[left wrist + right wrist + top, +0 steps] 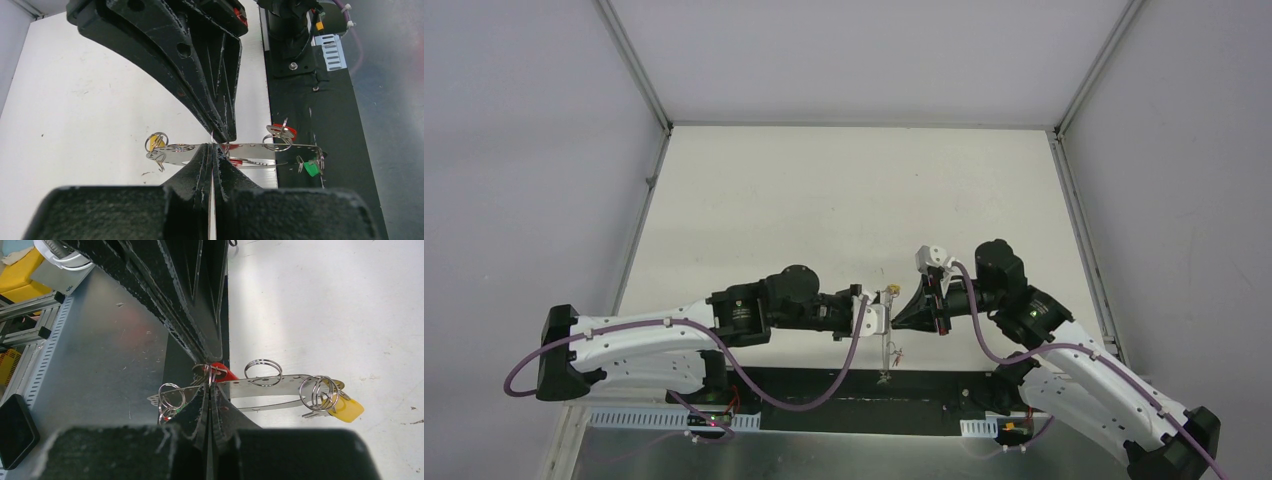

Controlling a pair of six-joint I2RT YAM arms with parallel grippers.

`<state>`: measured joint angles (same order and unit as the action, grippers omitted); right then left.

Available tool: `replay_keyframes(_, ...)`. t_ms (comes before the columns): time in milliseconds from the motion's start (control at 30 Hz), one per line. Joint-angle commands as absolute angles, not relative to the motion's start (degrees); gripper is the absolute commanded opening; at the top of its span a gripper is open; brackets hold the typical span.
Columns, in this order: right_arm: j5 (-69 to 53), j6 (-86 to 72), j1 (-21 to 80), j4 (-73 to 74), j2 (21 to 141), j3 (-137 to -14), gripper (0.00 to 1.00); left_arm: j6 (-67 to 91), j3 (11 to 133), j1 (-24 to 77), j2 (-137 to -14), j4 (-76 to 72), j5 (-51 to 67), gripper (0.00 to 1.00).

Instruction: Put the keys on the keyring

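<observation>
The left jaws and right jaws are both pressed together, pinching the keyring (250, 149) just above the near edge of the bench (844, 200). The yellow key (156, 143), red key (281, 132) and green key (311, 167) seem to hang on it already, but the threading is still under way.

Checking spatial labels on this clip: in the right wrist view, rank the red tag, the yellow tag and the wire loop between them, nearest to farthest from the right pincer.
1. Red tag, just above the right pincer, slightly to its right.
2. Wire loop, farther right, about midway along.
3. Yellow tag, at the far right end.
</observation>
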<state>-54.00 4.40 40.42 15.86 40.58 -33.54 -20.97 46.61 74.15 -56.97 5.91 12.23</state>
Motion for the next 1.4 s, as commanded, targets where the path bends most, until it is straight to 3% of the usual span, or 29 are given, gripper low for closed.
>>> replay_keyframes(0, -57.3, 4.2, 40.4, 11.2, 40.4, -36.7, 0.00, -23.6, 49.1, 75.4, -57.0, 2.9, 10.3, 0.00)
replay_keyframes(567, -56.9, 4.3, 40.4, 10.9, 39.6, -35.9, 0.00, -22.0, 47.4, 75.7, -51.9, 2.7, 6.3, 0.00)
replay_keyframes(1367, -60.6, 12.4, 40.4, 11.4, 36.4, -34.4, 0.00, -26.9, 50.6, 77.7, -56.5, 4.8, 6.8, 0.00)
